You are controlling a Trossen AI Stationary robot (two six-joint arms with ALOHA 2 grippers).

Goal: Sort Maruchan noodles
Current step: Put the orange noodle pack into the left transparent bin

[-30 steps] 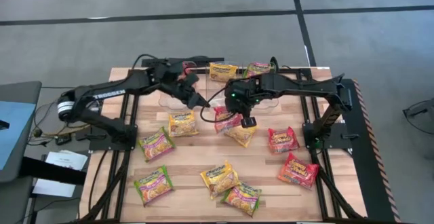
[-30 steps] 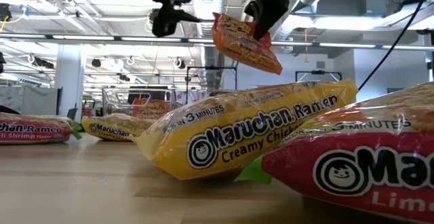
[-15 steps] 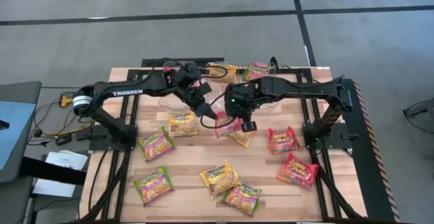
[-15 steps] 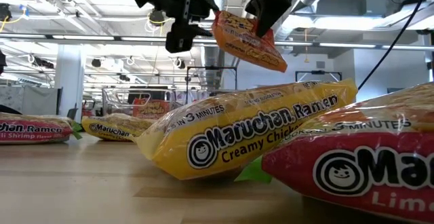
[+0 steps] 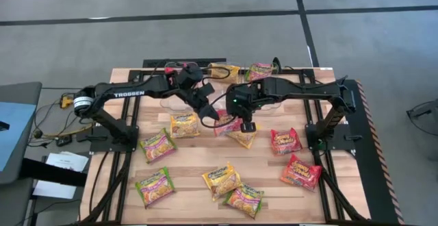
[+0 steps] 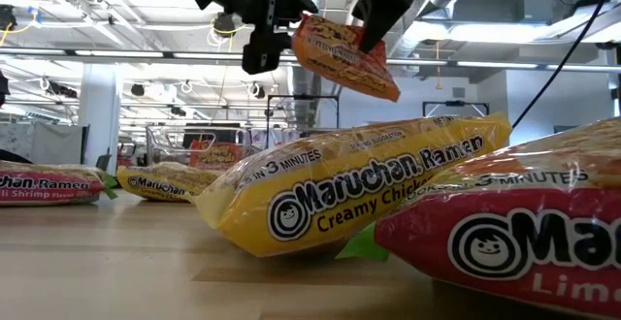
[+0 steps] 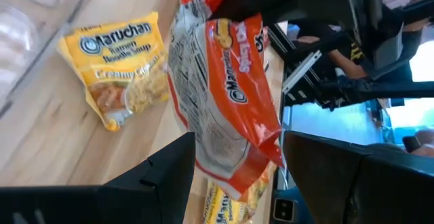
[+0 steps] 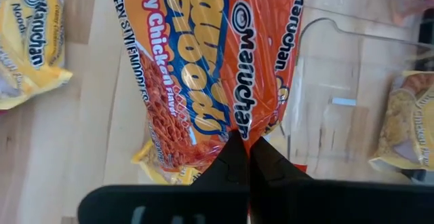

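Hanging above the middle of the bench (image 5: 123,209), the orange Spicy Chicken packet (image 6: 344,56) is pinched by one edge between the pressed-together fingers of the right gripper (image 5: 249,125), so its body droops freely and clears the packets lying below. The right wrist view shows the two fingertips meeting on the packet's seam, with the printed face turned toward that camera.

The left gripper (image 5: 213,115) is level with the packet, just to its left, with fingers (image 7: 163,173) spread wide on either side of the packet's free end. The placement suggests a handover: the spread fingers bracket the packet so they can close on it while the right gripper supports it.

The other Maruchan packets lie flat on the bench:
- a yellow Creamy Chicken packet (image 5: 184,124) left of centre;
- green-and-pink packets (image 5: 157,145) along the left and near edge;
- red packets (image 5: 285,141) on the right.

Clear bins (image 8: 339,102) stand at the far side, with three packets (image 5: 224,71) beside or in them; which cannot be told.

Risk: the glossy film may slip if the right fingers part before the left fingers have closed.
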